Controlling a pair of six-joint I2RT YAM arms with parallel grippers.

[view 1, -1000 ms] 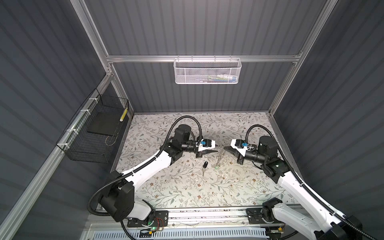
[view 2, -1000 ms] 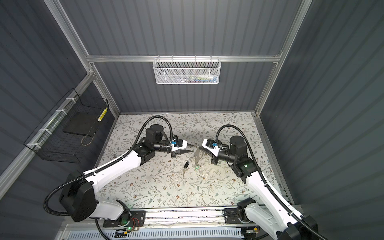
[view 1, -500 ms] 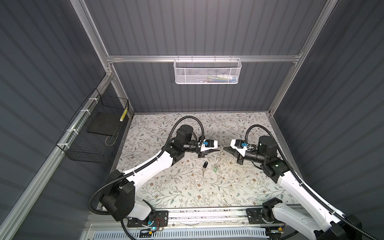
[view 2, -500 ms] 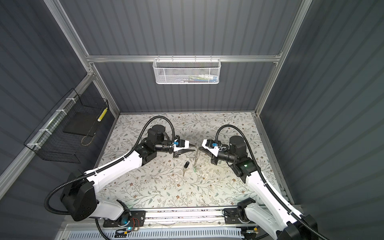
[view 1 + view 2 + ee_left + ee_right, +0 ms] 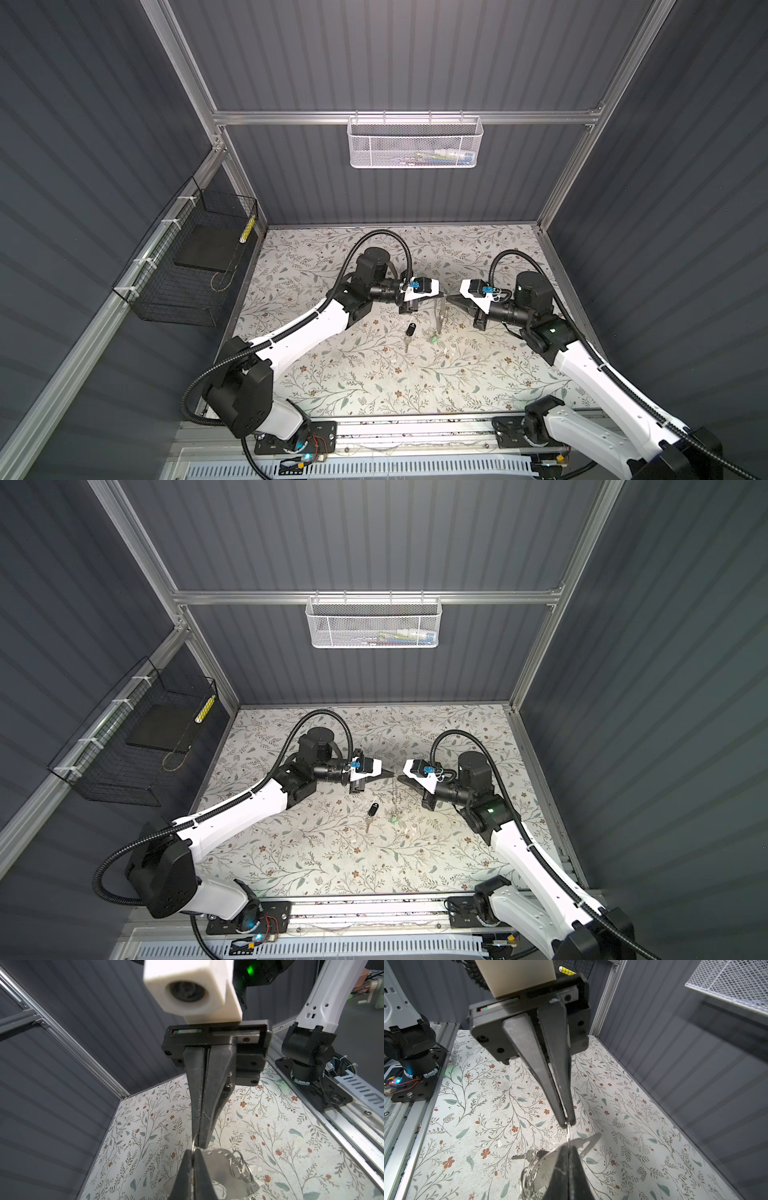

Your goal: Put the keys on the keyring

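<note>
Having slid rightward and shut, the left gripper [image 5: 442, 294] is pinching the keyring [image 5: 440, 316] by its top ring, tip to tip with the right gripper [image 5: 450, 296], also clamping it; it is dangling mid-frame, the black-headed key [image 5: 409, 331] lying below-left on the floral mat [image 5: 332, 374].

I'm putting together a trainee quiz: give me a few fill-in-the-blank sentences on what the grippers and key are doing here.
1. The left gripper and right gripper both pinch one small metal ___.
2. The key lies on the ___, in neither gripper.
3. The key's head is ___.

Missing words: ring; table; black.
</note>
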